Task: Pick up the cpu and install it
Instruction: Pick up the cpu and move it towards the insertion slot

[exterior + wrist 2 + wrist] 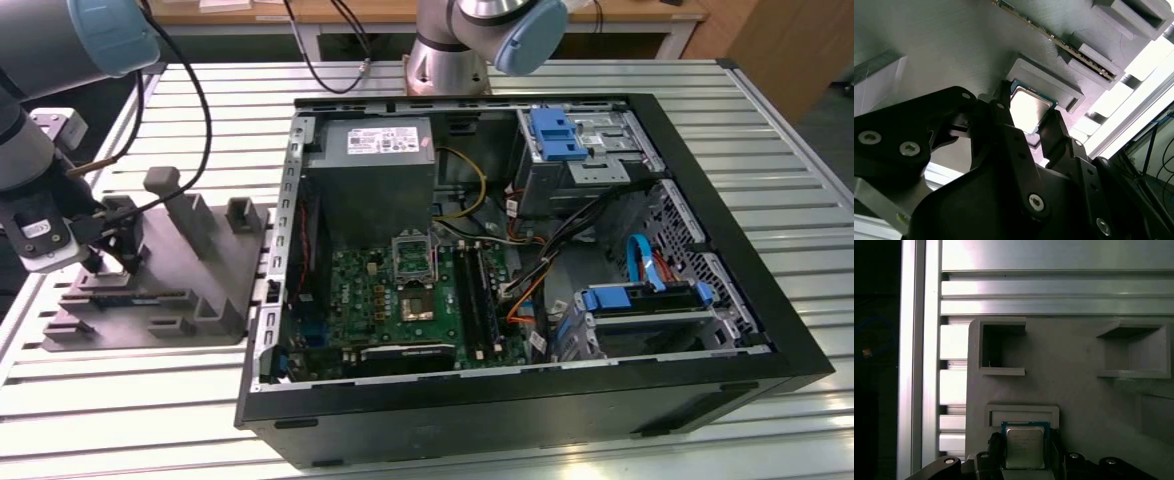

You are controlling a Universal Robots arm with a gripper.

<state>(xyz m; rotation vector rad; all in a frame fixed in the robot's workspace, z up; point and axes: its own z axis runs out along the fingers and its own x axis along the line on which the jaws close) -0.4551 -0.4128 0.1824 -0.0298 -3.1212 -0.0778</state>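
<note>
Arm low over grey fixture [200, 300]; end effector [1029, 110] pointing down, clamping cpu [1025, 447] edges.

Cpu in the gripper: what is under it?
The grey plastic fixture, by its raised pocket rim, lies beneath the small silvery square cpu in the black gripper. The chip hides whether they touch.

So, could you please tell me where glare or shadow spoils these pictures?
Second wrist view: the cpu glares white on top and the table beyond the fixture is washed out. First wrist view: the table rails glare, and past the table's edge all is black. Exterior view: even light, soft shadows.
</note>
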